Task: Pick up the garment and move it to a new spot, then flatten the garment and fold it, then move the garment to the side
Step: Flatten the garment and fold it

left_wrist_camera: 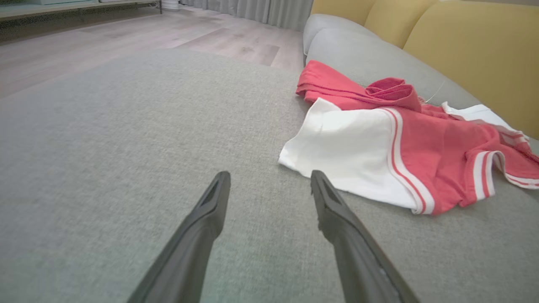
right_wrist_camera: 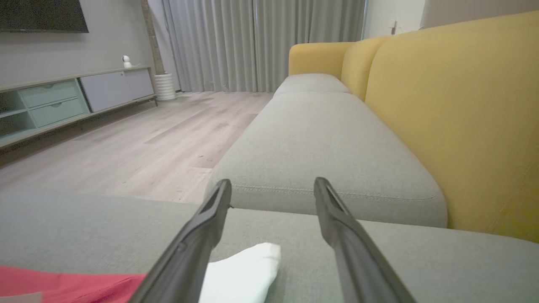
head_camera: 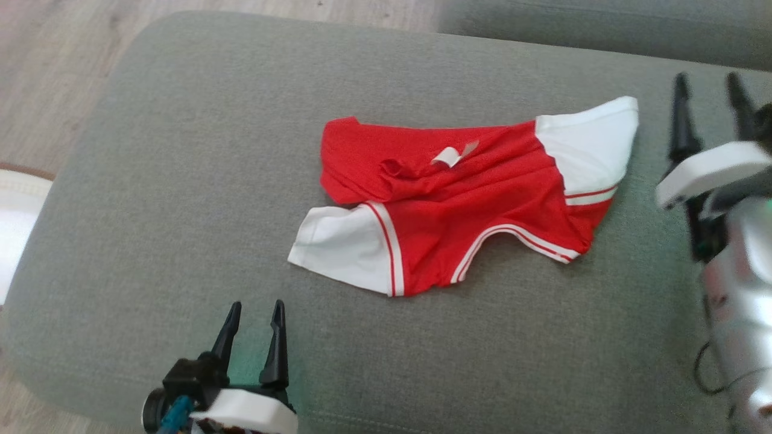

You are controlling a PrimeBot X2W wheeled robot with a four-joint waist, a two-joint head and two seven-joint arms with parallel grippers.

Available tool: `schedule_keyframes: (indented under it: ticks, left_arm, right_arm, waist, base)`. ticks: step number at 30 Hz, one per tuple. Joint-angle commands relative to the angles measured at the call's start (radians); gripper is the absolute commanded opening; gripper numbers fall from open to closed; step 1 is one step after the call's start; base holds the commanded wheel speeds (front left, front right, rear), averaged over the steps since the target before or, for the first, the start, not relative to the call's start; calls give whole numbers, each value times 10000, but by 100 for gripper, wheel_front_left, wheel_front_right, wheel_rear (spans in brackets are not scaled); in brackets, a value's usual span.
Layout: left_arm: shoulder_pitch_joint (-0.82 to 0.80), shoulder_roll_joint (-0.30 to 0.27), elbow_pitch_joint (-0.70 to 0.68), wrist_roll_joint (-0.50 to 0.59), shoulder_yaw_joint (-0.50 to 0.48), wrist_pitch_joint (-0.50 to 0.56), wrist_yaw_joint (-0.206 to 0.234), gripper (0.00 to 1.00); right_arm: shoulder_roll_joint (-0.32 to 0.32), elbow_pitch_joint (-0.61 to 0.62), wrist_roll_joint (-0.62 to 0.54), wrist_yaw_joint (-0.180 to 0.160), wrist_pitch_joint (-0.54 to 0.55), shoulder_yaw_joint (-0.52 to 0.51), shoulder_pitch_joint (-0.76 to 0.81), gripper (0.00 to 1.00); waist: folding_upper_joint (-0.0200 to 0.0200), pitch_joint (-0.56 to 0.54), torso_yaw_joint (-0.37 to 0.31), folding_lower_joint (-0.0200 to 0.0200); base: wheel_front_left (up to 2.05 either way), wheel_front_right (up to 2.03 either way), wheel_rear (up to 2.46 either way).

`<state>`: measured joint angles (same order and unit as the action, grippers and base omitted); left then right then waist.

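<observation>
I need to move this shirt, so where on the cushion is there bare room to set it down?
Widest free patch: grey cushion left of the garment, out to its floor-side edge. A bare strip runs between garment and left jaws. Crowded at right: the right jaws stand beside the white sleeve.

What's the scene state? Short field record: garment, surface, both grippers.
garment: red shirt, white sleeves, crumpled, not folded
surface: grey cushion
left gripper: open, empty, short of the shirt's near sleeve
right gripper: open, empty, beside the shirt's far sleeve
stage: flattening and folding not yet done
</observation>
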<state>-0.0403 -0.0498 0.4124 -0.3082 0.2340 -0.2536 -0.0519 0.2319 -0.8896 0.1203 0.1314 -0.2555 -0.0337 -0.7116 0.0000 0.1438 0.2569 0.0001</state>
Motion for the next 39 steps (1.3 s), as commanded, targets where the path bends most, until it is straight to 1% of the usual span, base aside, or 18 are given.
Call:
schedule_keyframes:
  ticks: [1, 3, 6, 9, 12, 15, 17, 20, 22, 29, 31, 32, 33, 34, 37, 39]
  left_arm:
    - [-375, -5, -279, 66, -252, -82, -4, 100]
    - [-404, -5, -271, 51, -226, -82, -5, 100]
    - [-398, -5, -253, 46, -203, -82, -26, 100]
    - [-356, -5, -226, 36, -201, -82, -44, 100]
    - [-291, -5, -194, 69, -161, -82, -51, 100]
    - [-219, -5, -174, 76, -144, -82, -49, 100]
    - [-181, -5, -158, 96, -134, -82, -66, 100]
    - [-162, -5, -138, 127, -119, -82, -86, 100]
    - [-154, -5, -138, 149, -119, -82, -94, 100]
    - [-129, -5, -120, 214, -106, -82, -123, 100]
    - [-135, -5, -114, 219, -88, -82, -125, 100]
    - [-136, -5, -108, 222, -84, -82, -127, 100]
    - [-139, -5, -102, 225, -83, -82, -129, 100]
    - [-140, -5, -96, 229, -88, -82, -128, 100]
    - [-131, -5, -102, 229, -145, -82, -107, 100]
    - [-102, -5, -138, 220, -223, -82, -65, 100]
  right_arm:
    - [-220, 392, -57, -7, -62, 213, 177, 100]
    - [-538, 693, -20, -7, -62, 448, 615, 100]
    - [-990, 1241, 355, -7, -62, 1381, 1291, 100]
    - [-1334, 1712, 1074, -7, -62, 2821, 2090, 100]
    - [-1529, 1877, 1920, -7, -62, 4349, 2797, 100]
    - [-1614, 1736, 2755, -7, -62, 5807, 3195, 100]
    - [-1646, 1421, 3371, -7, -62, 6505, 3311, 100]
    - [-1685, 848, 4249, -7, -49, 7121, 3206, 100]
    - [-1713, 539, 4695, -7, -51, 7321, 3016, 100]
    - [-1800, -224, 5771, -7, -59, 7691, 2473, 100]
    - [-1809, -416, 5932, -7, -60, 7939, 2388, 100]
    - [-1811, -457, 6063, -7, -60, 8074, 2372, 90]
    - [-1812, -531, 6151, -7, -60, 8220, 2332, 43]
    - [-1813, -612, 6195, -7, -60, 8382, 2282, 0]
    - [-1814, -935, 6279, -7, -61, 8647, 2122, 0]
    - [-1815, -1192, 6184, -7, -61, 8511, 1984, 0]
  waist:
    - [0, 27, -116, -1]
    - [0, -1, -192, -1]
    - [0, -61, -238, -1]
    - [0, -148, -249, -1]
    - [0, -238, -221, -1]
    - [0, -320, -150, -1]
    - [0, -355, -85, -1]
    - [0, -375, 24, -1]
    - [0, -371, 85, -1]
    - [0, -319, 282, -1]
    - [0, -307, 333, -1]
    - [0, -301, 351, -1]
    - [0, -298, 364, -1]
    - [0, -295, 368, -1]
    - [0, -292, 319, -1]
    - [0, -311, 193, -1]
  base:
    - [0, 0, 0]
    - [0, 0, 0]
    - [0, 0, 0]
    - [0, 0, 0]
    - [0, 0, 0]
    - [0, 0, 0]
    - [0, 0, 0]
    - [0, 0, 0]
    - [0, 0, 0]
    - [0, 0, 0]
    - [0, 0, 0]
    - [0, 0, 0]
    - [0, 0, 0]
    - [0, 0, 0]
    - [0, 0, 0]
    - [0, 0, 0]
